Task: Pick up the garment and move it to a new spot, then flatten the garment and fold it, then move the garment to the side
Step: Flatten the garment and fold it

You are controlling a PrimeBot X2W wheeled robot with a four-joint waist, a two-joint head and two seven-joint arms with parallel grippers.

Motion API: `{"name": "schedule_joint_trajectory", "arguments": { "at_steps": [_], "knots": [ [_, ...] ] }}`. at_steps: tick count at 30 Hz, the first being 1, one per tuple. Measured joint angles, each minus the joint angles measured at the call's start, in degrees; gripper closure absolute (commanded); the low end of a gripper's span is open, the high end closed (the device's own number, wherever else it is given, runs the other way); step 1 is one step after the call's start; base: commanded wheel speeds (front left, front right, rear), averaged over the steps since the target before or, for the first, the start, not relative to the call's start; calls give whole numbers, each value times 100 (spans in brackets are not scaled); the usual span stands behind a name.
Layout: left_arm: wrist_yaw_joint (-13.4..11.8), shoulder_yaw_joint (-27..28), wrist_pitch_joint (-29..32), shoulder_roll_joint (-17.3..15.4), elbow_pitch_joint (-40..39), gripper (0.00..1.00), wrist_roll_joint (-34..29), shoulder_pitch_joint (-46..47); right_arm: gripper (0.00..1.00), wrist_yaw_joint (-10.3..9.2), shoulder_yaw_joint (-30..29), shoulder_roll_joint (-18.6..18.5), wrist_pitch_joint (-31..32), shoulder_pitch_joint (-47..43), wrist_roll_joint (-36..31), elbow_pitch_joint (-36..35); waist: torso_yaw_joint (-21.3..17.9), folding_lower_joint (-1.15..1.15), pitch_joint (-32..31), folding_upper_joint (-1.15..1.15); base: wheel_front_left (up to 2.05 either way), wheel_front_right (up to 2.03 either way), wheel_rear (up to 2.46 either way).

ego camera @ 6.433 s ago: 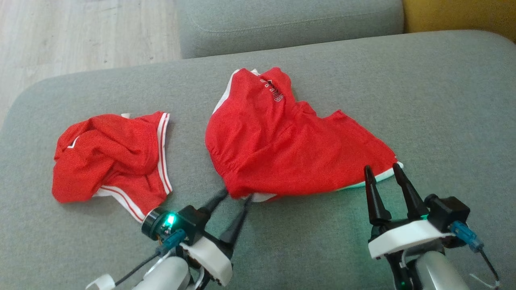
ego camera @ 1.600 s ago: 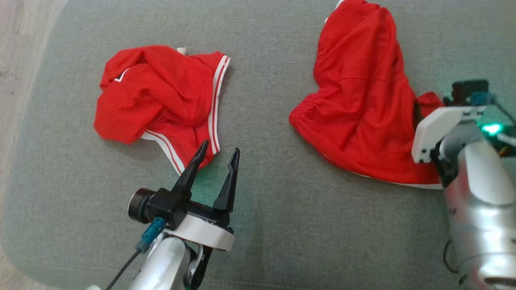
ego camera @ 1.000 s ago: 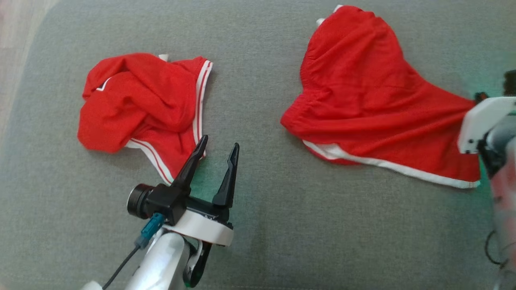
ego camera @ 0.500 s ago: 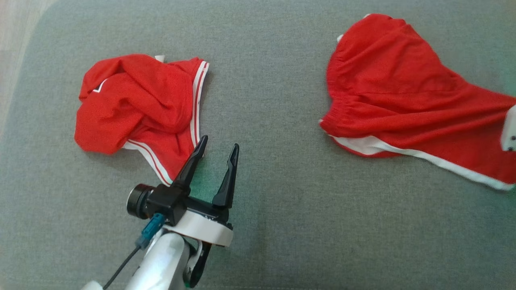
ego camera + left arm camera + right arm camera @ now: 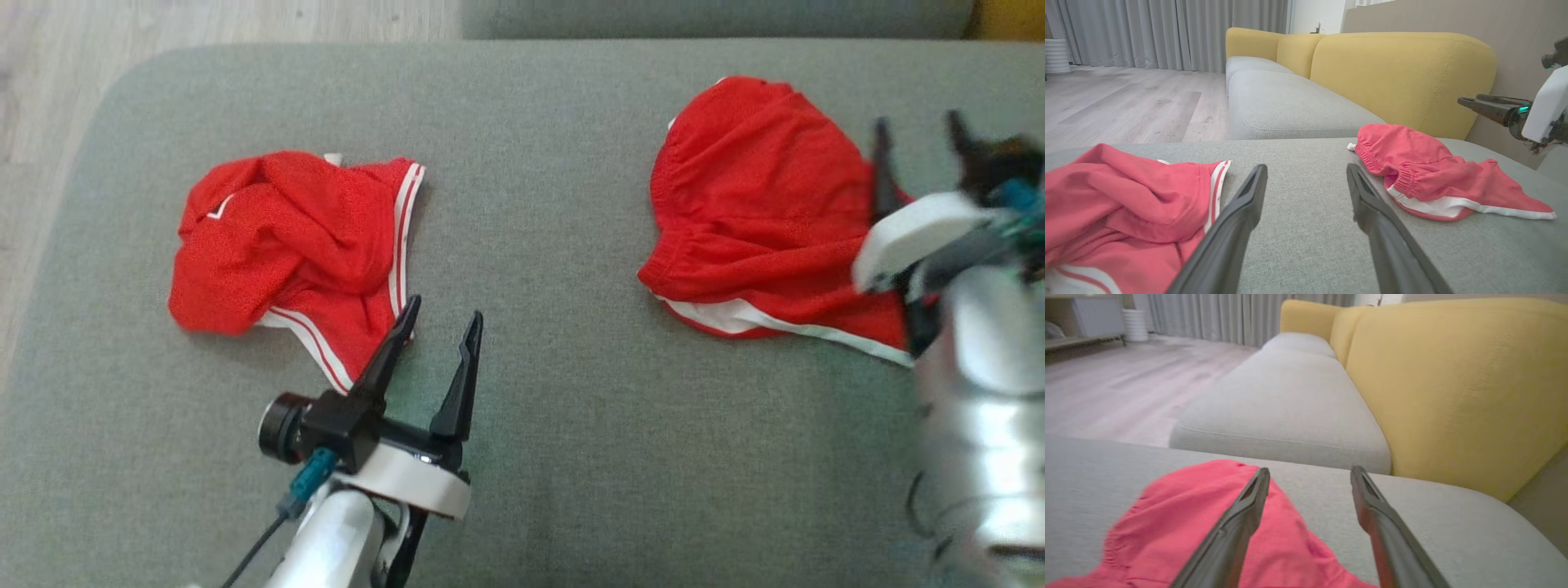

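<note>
garment: red shorts [image 5: 751, 204] with a white hem; lay bunched toward the right edge of the grey cushion [image 5: 555, 163], nearer its far edge than its near one, free of both pincers.
right pincer [image 5: 916, 120]: stood spread apart, with nothing between the fingers; hovered over the right end of the shorts and, seen from the left wrist, was raised clear of the cloth.
left pincer [image 5: 444, 308]: stood wide apart and empty; hung toward the cushion's near edge, tips just beside the striped hem of the second red garment [image 5: 286, 237].
other cloth: lay crumpled toward the cushion's left edge, well apart from the shorts; red with white stripes.
done: judged the pick-and-move step finished, going by the shorts lying loose at a spot on the cushion.
left to do: flattening (gathered waistband, rumpled cloth, hem partly turned under), folding, then shifting to the side; judged none of it begun.
writing: none legible; no brand or label made out on either garment; only white trim and a white scrap [image 5: 1350, 146] at the shorts' far edge, too small to read.
around: yellow backrest [image 5: 1400, 69] beyond the cushion's far right corner; wood floor [image 5: 245, 20] past its left edge.
</note>
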State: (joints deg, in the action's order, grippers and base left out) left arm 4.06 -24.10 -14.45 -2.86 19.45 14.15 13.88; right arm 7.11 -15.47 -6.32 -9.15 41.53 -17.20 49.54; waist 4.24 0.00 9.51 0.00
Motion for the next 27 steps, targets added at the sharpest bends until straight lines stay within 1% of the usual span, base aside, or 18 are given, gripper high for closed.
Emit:
{"name": "schedule_joint_trajectory", "arguments": {
  "at_steps": [2,4,7,8,10,12,15,16,17,18,19,21,25,26,27],
  "knots": [
    [-2,-2,0,-1,1,0,1,-88,0,0,254,178,-224,-291,199,-223,-3,0,-98,0,0,0,0],
    [-4,-9,0,-1,2,0,2,-168,0,0,617,255,-318,-670,498,-444,3,-1,-182,0,0,0,0],
    [-29,-26,0,-1,-4,0,8,-235,0,0,1524,256,-382,-1271,1038,-790,48,-1,-242,0,0,0,0],
    [-36,-45,0,0,-10,0,8,-243,0,0,2216,260,-387,-1603,1514,-1033,98,0,-253,0,0,0,0],
    [-52,-44,0,-2,-21,0,9,-244,0,0,2763,309,-213,-1814,1660,-1256,143,-1,-245,0,0,0,0],
    [-53,-56,0,-2,-26,0,10,-244,0,0,3047,325,-38,-1918,1613,-1400,186,0,-219,0,0,0,0],
    [-53,-105,0,-2,-63,0,68,-244,0,0,3285,313,157,-1941,1356,-1518,253,0,-156,0,0,0,0],
    [-53,-105,0,-2,-63,0,68,-244,0,0,3285,313,157,-1941,1356,-1518,253,0,-156,0,0,0,0],
    [-53,-163,0,-2,-87,0,67,-243,0,0,3318,313,286,-1940,1053,-1528,299,0,-108,0,0,0,0],
    [-53,-178,0,-1,-88,0,67,-242,0,0,3295,301,344,-1939,895,-1514,324,0,-86,0,0,0,0],
    [-53,-178,0,-1,-88,0,67,-242,0,0,3295,301,344,-1939,895,-1514,324,0,-86,0,0,0,0],
    [-53,-192,0,-2,-88,0,98,-237,0,0,3043,274,457,-1937,541,-1441,408,0,-30,0,0,0,0],
    [-58,-194,0,-2,-88,0,126,-222,0,0,2597,274,489,-1936,214,-1362,485,0,30,0,0,0,0],
    [-58,-194,0,-2,-88,0,126,-216,26,0,2510,274,489,-1936,191,-1354,491,0,44,0,0,0,0],
    [-58,-194,0,-2,-88,0,126,-209,87,0,2426,278,489,-1936,193,-1337,494,1,54,0,0,0,0]
  ]
}}
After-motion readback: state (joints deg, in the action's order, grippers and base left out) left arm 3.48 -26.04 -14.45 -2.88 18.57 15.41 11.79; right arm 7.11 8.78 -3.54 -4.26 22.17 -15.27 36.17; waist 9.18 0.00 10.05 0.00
